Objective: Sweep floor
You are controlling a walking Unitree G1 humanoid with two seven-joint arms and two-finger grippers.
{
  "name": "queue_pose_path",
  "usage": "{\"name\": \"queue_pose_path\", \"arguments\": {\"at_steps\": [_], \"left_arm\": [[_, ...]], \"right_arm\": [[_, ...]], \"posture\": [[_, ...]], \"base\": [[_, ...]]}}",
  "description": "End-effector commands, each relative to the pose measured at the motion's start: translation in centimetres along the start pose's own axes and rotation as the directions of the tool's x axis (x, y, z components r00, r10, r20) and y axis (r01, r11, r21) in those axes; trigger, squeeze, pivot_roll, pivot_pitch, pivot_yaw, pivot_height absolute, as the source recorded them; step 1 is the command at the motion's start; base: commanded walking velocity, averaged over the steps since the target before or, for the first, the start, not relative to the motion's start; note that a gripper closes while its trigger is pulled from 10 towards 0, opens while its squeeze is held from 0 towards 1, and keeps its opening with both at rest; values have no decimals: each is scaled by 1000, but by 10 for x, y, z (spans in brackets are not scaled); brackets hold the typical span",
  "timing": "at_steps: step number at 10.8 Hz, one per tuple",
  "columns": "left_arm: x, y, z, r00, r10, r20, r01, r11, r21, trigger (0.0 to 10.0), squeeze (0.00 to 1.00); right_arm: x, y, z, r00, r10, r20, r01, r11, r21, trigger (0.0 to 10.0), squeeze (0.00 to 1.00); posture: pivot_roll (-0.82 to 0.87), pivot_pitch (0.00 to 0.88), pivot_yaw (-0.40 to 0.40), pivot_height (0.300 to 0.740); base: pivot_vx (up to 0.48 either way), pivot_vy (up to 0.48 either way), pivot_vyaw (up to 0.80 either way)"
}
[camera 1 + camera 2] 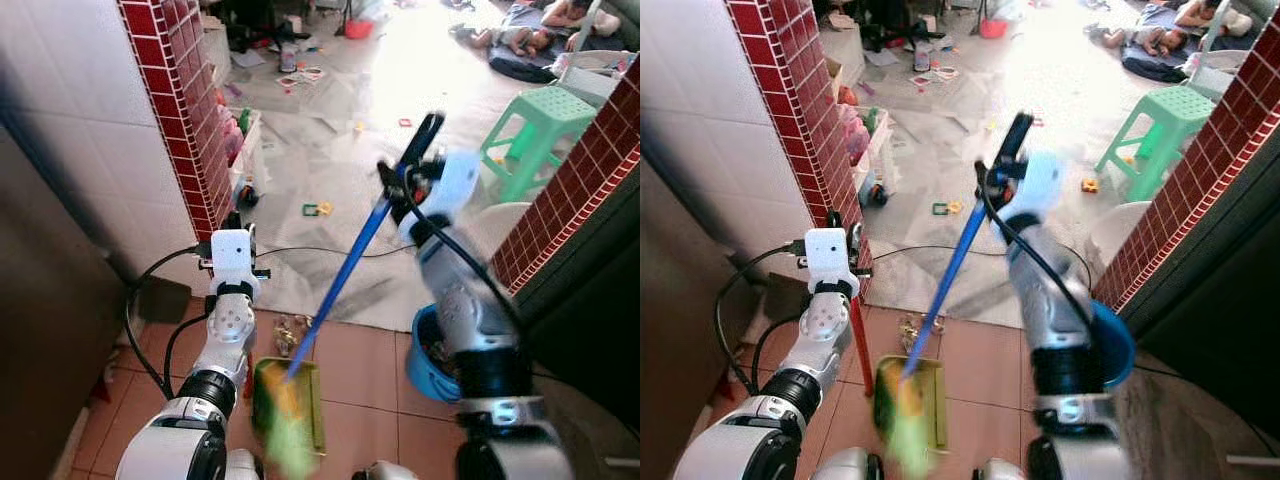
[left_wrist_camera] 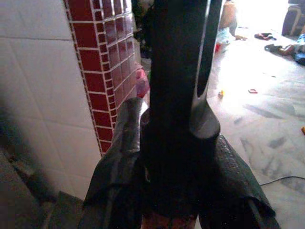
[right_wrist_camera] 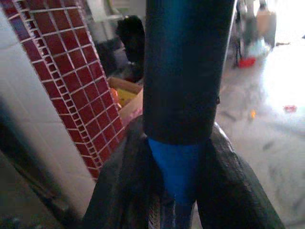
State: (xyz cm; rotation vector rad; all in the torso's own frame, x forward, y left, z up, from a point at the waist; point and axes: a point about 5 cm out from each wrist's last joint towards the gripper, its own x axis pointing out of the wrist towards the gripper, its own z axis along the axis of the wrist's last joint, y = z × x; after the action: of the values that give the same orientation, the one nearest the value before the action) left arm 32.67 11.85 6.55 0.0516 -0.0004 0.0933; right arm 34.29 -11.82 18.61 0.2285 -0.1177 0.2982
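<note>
Right claw (image 1: 418, 150) clamped on blue broom handle (image 1: 345, 275), slanted to push debris (image 1: 292, 330) into green dustpan (image 1: 300, 395); left claw (image 1: 845, 232) closed on its red handle (image 1: 861, 345) for steadying.

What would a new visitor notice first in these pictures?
The right gripper grips a blue broom handle slanting down to a green dustpan on the terracotta tiles. The left gripper holds the dustpan's red handle beside the red-tiled pillar. A green plastic stool stands beyond.

Tiled floor (image 1: 360, 370) carries a green dustpan (image 1: 290, 395) and blue bucket (image 1: 425, 365).
</note>
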Motion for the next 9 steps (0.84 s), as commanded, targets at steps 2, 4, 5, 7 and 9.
{"name": "queue_pose_path", "arguments": {"at_steps": [2, 4, 5, 7, 9], "left_arm": [[4, -5, 6, 1000, -14, 19, 14, 1000, -7, 10000, 0], [4, -8, 5, 999, -53, -1, 53, 998, -22, 10000, 0], [3, -16, 4, 990, -136, -20, 134, 988, -80, 10000, 0], [3, -22, 4, 972, -231, -29, 225, 962, -152, 10000, 0], [-1, -22, 8, 949, -314, 9, 312, 938, -149, 10000, 0]], "right_arm": [[4, 4, 31, 990, 45, 130, -27, 989, -143, 10000, 0], [1, -2, 33, 987, 27, 161, 16, 965, -261, 10000, 0], [-4, -7, 25, 987, 0, 159, 52, 944, -326, 10000, 0], [-15, -13, 5, 992, -45, 116, 86, 924, -374, 10000, 0], [-28, -15, -20, 996, -74, 41, 84, 917, -390, 10000, 0]], "posture": [[-80, 5, -31, 740], [-76, 5, -30, 740], [-77, 7, -28, 740], [-76, 14, -21, 740], [-66, 29, -12, 740]], "base": [[0, 0, 0], [0, 0, 0], [0, 0, 0], [0, 0, 0], [0, 0, 0]]}}
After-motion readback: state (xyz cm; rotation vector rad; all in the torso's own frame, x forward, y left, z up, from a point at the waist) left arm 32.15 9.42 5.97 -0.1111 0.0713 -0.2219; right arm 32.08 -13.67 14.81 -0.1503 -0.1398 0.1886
